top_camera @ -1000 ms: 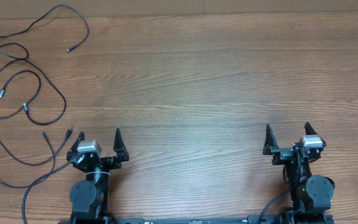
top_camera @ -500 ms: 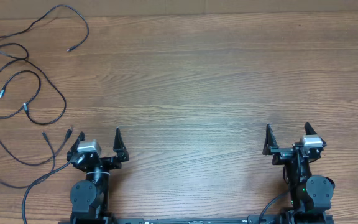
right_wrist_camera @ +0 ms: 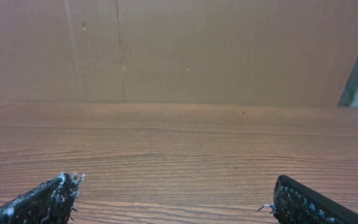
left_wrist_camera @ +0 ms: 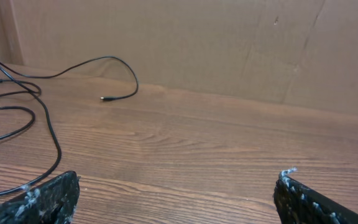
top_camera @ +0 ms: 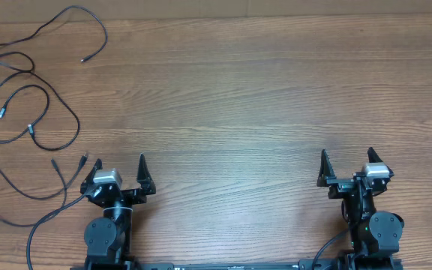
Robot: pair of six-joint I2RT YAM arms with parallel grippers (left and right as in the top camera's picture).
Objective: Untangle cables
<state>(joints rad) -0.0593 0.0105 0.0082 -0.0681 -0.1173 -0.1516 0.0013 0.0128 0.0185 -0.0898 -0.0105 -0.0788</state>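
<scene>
Several thin black cables (top_camera: 32, 97) lie in loose loops over the table's far left, their small plugs scattered about. The left wrist view shows part of the cables (left_wrist_camera: 48, 127) curving across the wood at its left side. My left gripper (top_camera: 120, 166) sits at the near left edge, open and empty, with the closest plug ends just to its left. Its fingertips (left_wrist_camera: 61, 186) frame bare wood. At the near right, my right gripper (top_camera: 346, 159) is open too, far from any cable, with nothing between its fingertips (right_wrist_camera: 64, 186).
A brown cardboard wall (left_wrist_camera: 197, 43) runs along the table's far edge. The wooden table (top_camera: 238, 97) stretches bare across the middle and right. A thicker arm wire (top_camera: 40, 232) trails by the left base.
</scene>
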